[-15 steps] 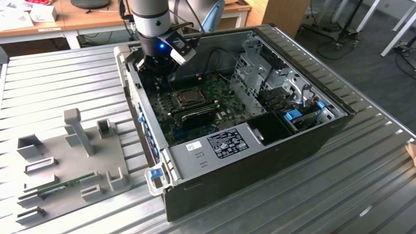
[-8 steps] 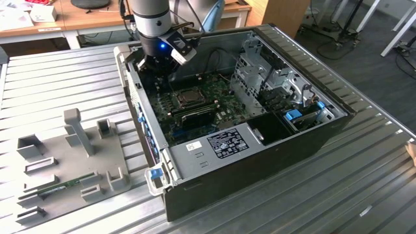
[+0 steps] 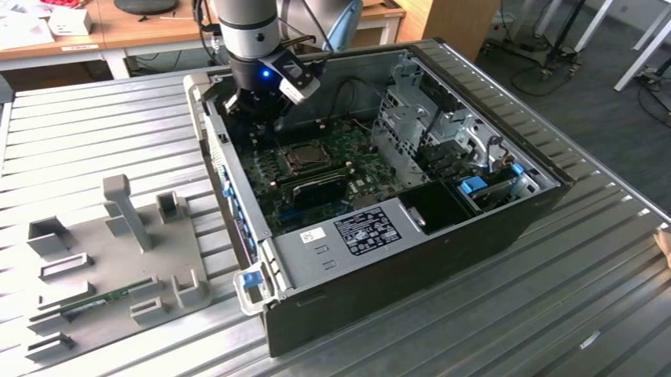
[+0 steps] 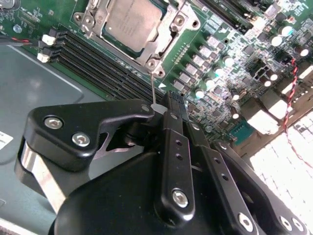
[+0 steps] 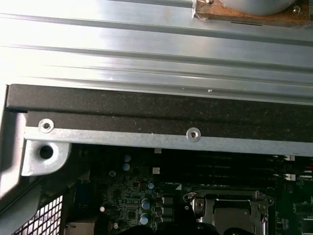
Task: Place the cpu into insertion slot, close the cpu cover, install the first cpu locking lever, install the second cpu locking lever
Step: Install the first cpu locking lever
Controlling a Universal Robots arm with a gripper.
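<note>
The cpu (image 4: 133, 22) is seated in the insertion slot (image 3: 304, 157), with the cpu cover (image 4: 144, 53) laid over its edges. The jaws of the gripper (image 4: 159, 106) appear clenched on a thin wire locking lever (image 4: 155, 88). It is judged springy and slippery, and best taken near its free end. In the exterior view the slot is found at five o'clock from the gripper, inside a cramped computer case (image 3: 504, 228) on a ribbed metal counter (image 3: 105, 133).

Bench under me: ribbed silver metal tabletop (image 3: 94, 133), and that tabletop (image 5: 146, 49) glares bright in the first wrist view. Beyond it, a light wooden desk (image 3: 147, 27) at the far edge — dark grey floor (image 3: 587, 86) at the exterior view's right, slanted white furniture leg (image 3: 645, 47) standing there.
</note>
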